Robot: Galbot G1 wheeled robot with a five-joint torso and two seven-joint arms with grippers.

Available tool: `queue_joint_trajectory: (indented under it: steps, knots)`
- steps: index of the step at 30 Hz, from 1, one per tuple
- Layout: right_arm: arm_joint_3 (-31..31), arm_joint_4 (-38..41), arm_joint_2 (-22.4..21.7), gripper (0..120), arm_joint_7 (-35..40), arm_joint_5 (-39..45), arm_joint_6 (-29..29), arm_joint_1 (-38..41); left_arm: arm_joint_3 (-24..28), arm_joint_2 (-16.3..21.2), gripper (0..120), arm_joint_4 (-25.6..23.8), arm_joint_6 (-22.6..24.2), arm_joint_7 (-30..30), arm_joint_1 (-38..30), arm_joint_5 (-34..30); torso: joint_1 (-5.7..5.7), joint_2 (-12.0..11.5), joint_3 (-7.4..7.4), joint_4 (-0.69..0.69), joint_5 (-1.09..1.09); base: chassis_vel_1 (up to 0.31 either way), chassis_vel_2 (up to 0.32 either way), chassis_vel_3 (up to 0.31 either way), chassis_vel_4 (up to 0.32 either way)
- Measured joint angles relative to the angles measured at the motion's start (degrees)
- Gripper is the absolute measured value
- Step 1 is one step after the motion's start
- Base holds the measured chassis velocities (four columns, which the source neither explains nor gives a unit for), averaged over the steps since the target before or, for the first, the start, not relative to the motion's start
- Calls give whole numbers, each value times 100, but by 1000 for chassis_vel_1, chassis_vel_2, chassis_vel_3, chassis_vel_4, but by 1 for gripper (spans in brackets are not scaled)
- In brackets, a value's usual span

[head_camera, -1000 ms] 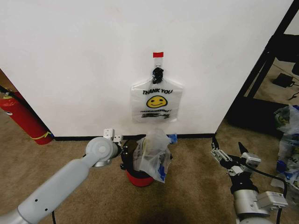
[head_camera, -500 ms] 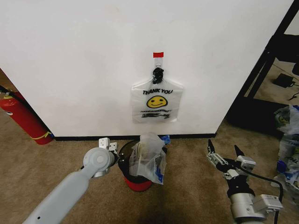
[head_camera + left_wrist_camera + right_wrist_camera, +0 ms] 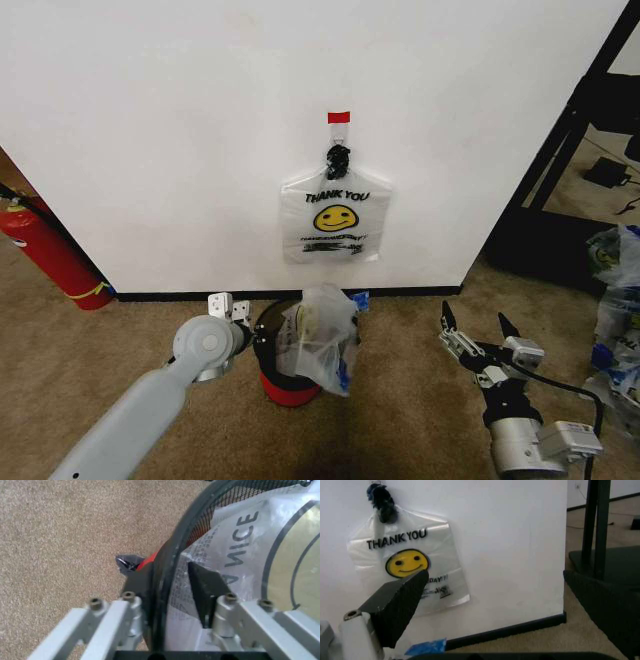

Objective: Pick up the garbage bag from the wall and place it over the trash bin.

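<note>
The garbage bag (image 3: pixel 320 338), crumpled translucent plastic with blue marks, is draped over the right side of the trash bin (image 3: pixel 288 385), a small dark round basket with a red bottom band. My left gripper (image 3: pixel 250 335) sits at the bin's left rim. In the left wrist view my left gripper (image 3: pixel 167 581) is open, with a finger on each side of the mesh rim (image 3: pixel 165 555) and the printed bag (image 3: pixel 240 536) lying inside. My right gripper (image 3: pixel 473 320) hovers open over the carpet, right of the bin. The wall (image 3: pixel 180 150) carries a red tape strip (image 3: pixel 339 117) and a black hook (image 3: pixel 338 156).
A flat smiley "THANK YOU" bag (image 3: pixel 335 215) hangs from the hook, also facing the right wrist camera (image 3: pixel 407 573). A red fire extinguisher (image 3: pixel 50 255) leans at the far left. A black frame (image 3: pixel 570 130) and loose plastic bags (image 3: pixel 615 300) stand at the right. Brown carpet surrounds the bin.
The left arm has drawn back and leftward, and the bin and bag shifted slightly left with it. The bag has settled lower. The right gripper moved a little back and left.
</note>
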Motion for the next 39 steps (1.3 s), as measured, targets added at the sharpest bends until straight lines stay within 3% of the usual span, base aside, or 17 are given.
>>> queue_joint_trajectory:
  steps: [9, 15, 18, 23, 28, 29, 33, 36, 39]
  knots:
    - [-49, -7, 24, 100, -23, -25, 32, -21, -9, 34, 62, -1, 0, 148, -57, 198, 0, 0, 0, 0, -1, 0, 0, 0, 0]
    - [-134, -46, 27, 100, -42, -44, 54, 33, -68, 391, 88, -239, 0, 406, -129, 592, 0, 0, 0, 0, 0, 0, 0, 0, 0]
    - [-161, -47, 26, 100, -42, -44, 53, 60, -117, 477, 93, -310, 0, 468, -117, 740, 0, 0, 0, -1, -1, 0, 0, 0, 0]
    - [-212, -59, 23, 100, -43, -46, 50, 92, -452, 718, 100, -824, 0, 672, 124, 1256, 0, 0, 0, -1, -1, 0, 0, 0, 0]
    - [-170, -189, 37, 100, -40, -84, 72, 181, -717, 1277, 100, -2201, -147, 1703, 652, 2975, 0, 0, 0, 3, 0, 0, 0, 0, 0]
    - [-170, -189, 37, 100, -40, -84, 72, 181, -717, 1277, 100, -2201, -147, 1703, 652, 2975, 0, 0, 0, 3, 0, 0, 0, 0, 0]
    - [-40, -470, 125, 100, -32, -290, 140, 368, -192, 1483, 100, -2991, -400, 2341, 587, 3890, 0, 0, 0, -1, 0, 0, 0, 0, 0]
    - [0, -727, 235, 100, -5, -414, 171, 487, 528, 1598, 100, -3198, -328, 2430, 172, 4036, 0, 0, 0, -1, 0, 0, 0, 0, 0]
    - [0, -848, 302, 100, -2, -472, 189, 517, 913, 1693, 100, -3208, -193, 2402, -200, 3931, 0, 0, 0, -1, 0, 0, 0, 0, 0]
